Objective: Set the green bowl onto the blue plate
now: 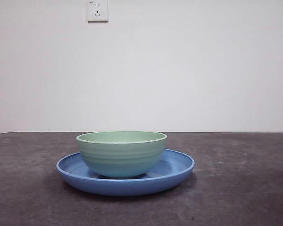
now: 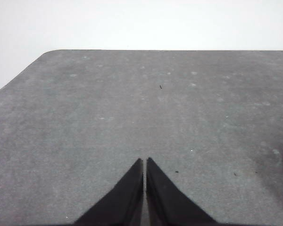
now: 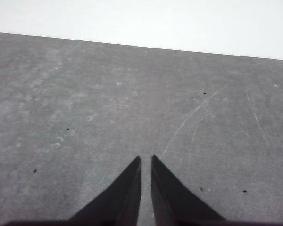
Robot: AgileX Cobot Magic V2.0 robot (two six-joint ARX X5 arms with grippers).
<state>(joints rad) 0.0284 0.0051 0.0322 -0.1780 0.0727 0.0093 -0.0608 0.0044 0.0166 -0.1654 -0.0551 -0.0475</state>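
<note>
The pale green bowl (image 1: 121, 153) stands upright inside the wide blue plate (image 1: 179, 168) near the middle of the dark table in the front view. No arm shows in that view. My left gripper (image 2: 145, 161) is shut with nothing in it, over bare grey tabletop. Over another bare stretch of table, my right gripper (image 3: 145, 159) is likewise shut and holds nothing. Neither wrist view shows the bowl or the plate.
A white wall with a power socket (image 1: 97, 10) rises behind the table. The table's far edge and a rounded corner (image 2: 52, 52) show in the left wrist view.
</note>
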